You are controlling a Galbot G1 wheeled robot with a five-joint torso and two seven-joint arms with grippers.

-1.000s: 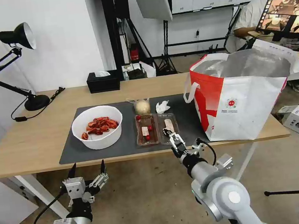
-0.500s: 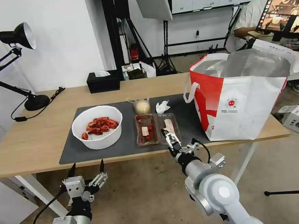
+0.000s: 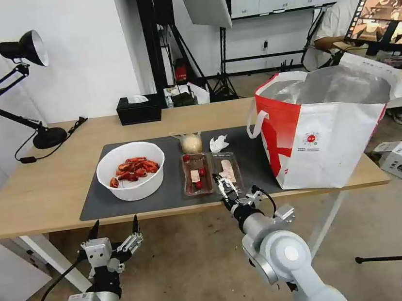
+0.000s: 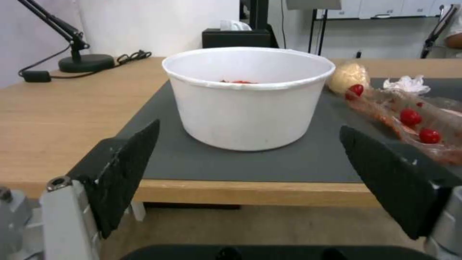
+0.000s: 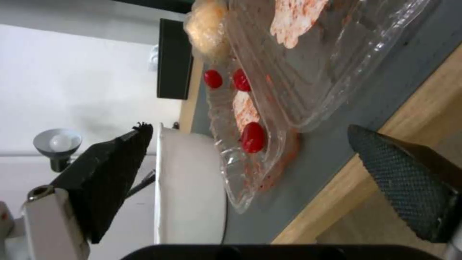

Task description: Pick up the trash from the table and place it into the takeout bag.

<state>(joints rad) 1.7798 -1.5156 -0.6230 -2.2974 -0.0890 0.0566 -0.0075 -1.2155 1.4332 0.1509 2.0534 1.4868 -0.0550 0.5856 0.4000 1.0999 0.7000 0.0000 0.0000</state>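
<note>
On the dark mat (image 3: pixel 95 207) of the table (image 3: pixel 39 190) stand the white bowl (image 3: pixel 131 171) of red shells, the clear two-part tray (image 3: pixel 210 173), a beige knotted bag (image 3: pixel 191 143) and a crumpled tissue (image 3: pixel 218 143). The takeout bag (image 3: pixel 325 130) stands open at the table's right end. My right gripper (image 3: pixel 223 182) is open at the tray's near edge; in the right wrist view the tray (image 5: pixel 288 72) lies between and just beyond the spread fingers (image 5: pixel 399 173). My left gripper (image 3: pixel 114 225) is open in front of the table's front edge, facing the bowl (image 4: pixel 249 101).
A black desk lamp (image 3: pixel 27 49) stands at the table's far left with its cable trailing. A black tissue box (image 3: pixel 139 109) sits at the back edge. Stands, boxes and cables crowd the floor to the right of the table.
My right arm has moved slightly left and down, its gripper still at the tray's near edge. The left gripper has shifted slightly.
</note>
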